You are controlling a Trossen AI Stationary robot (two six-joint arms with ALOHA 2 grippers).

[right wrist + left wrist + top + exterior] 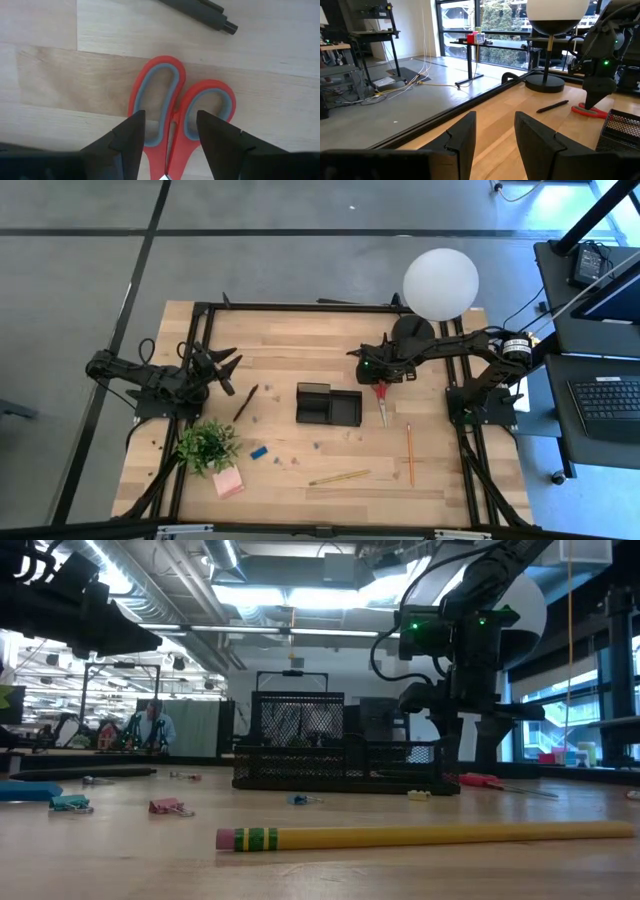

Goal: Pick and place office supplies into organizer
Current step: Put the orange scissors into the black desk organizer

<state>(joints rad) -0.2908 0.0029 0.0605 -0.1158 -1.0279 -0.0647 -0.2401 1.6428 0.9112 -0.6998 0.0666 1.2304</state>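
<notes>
Organizer (329, 404), mid-tabletop, looks empty; nothing filed yet as far as can be seen. Right tool (381, 376) hangs unclenched over the scissors (383, 400), just beside the organizer's right end, fingers straddling the handles, no grip. Left tool (226, 370) waits released nr left edge. Loose: 1 scissors, 2 pencils (340, 477), 2 pens (245, 402), 1 pink pad (228, 482), 1 eraser (259, 451), several clips (168, 806).

From my overhead feed the organizer (328, 404) sits mid-counter (300, 345). Scissors (383, 402) lie just off its 3 o'clock side, one pencil (409, 453) down at 4, another pencil (339, 478) at 6. Eraser (259, 452) is around 8, with the plant (207, 445) and sticky pad (228, 483) farther that way. A pen (245, 402) is at 9, the lamp (437, 288) up at 1.
</notes>
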